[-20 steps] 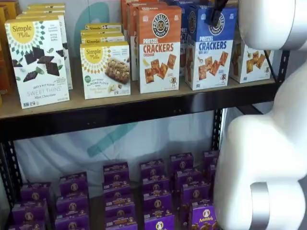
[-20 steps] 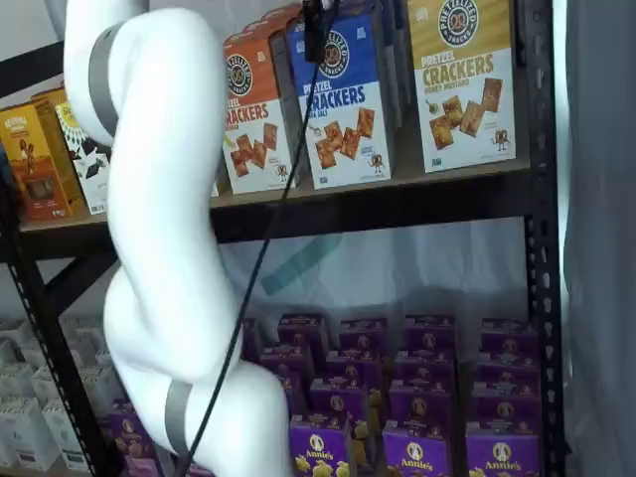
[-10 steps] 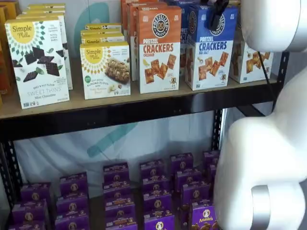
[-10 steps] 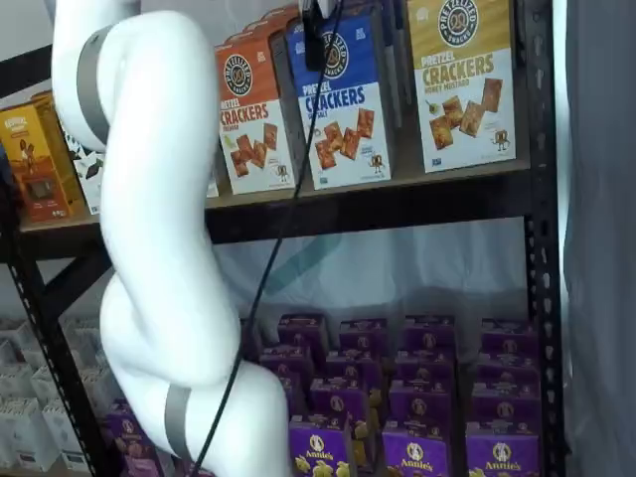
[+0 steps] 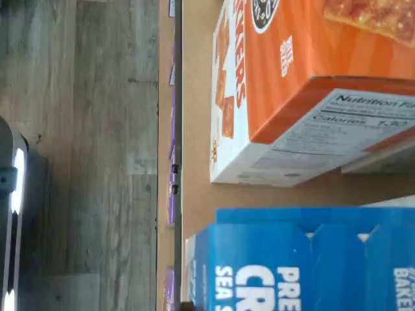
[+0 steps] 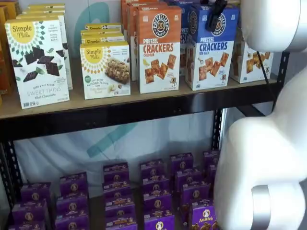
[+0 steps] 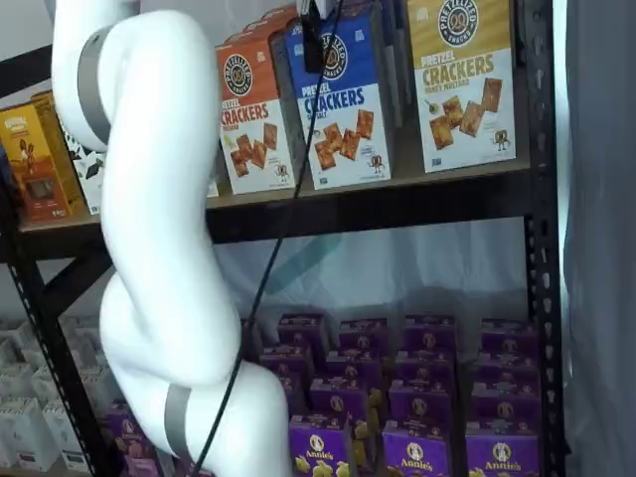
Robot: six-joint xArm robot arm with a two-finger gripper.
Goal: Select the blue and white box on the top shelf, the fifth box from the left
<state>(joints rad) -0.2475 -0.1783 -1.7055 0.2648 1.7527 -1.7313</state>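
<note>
The blue and white box stands on the top shelf, between the orange Cheddar box and a yellow-topped cracker box. It shows in both shelf views. My gripper shows only as black fingers hanging in front of the box's upper part, over its round logo, with a cable beside them. No gap between the fingers can be made out. The wrist view shows the blue box's top close by and the orange box beside it.
More boxes stand behind the front row. Simple Mills boxes stand at the shelf's left. Purple Annie's boxes fill the lower shelf. My white arm stands between the cameras and the shelves. A black upright is at the right.
The white arm has shifted slightly sideways in both shelf views. The black fingers stay at the blue box's top; the box has not visibly moved.
</note>
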